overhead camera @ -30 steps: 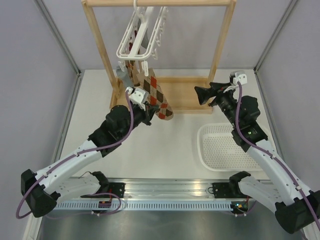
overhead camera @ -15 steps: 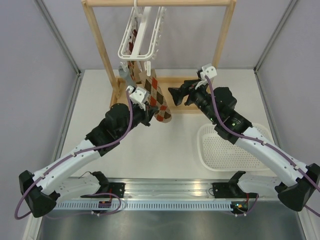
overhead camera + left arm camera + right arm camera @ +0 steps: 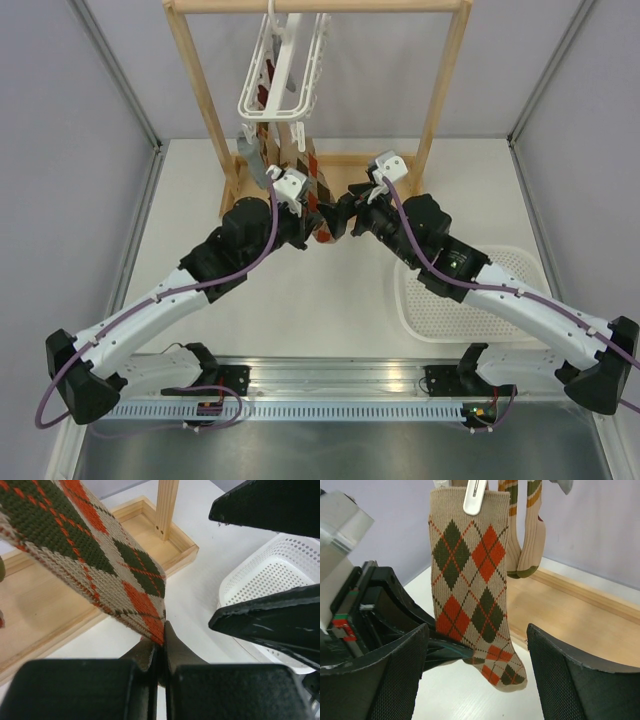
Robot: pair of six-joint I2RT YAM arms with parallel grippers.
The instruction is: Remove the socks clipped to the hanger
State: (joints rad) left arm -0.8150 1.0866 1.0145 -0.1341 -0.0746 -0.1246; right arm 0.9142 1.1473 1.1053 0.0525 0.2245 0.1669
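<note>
An argyle sock in cream, brown and red hangs from a white clip of the white hanger. My left gripper is shut on the sock's lower edge; it shows in the top view. My right gripper is open, its fingers just short of the sock, not touching it; in the top view it faces the left gripper. Striped tan socks hang behind. A grey sock hangs at the left.
The wooden rack stands on its flat base just behind the sock. A white perforated basket lies on the table at the right, under my right arm; it also shows in the left wrist view.
My right arm has swung left from beside the rack's right post to the argyle sock, its open fingers now just short of it. My left gripper has stayed shut on the sock.
</note>
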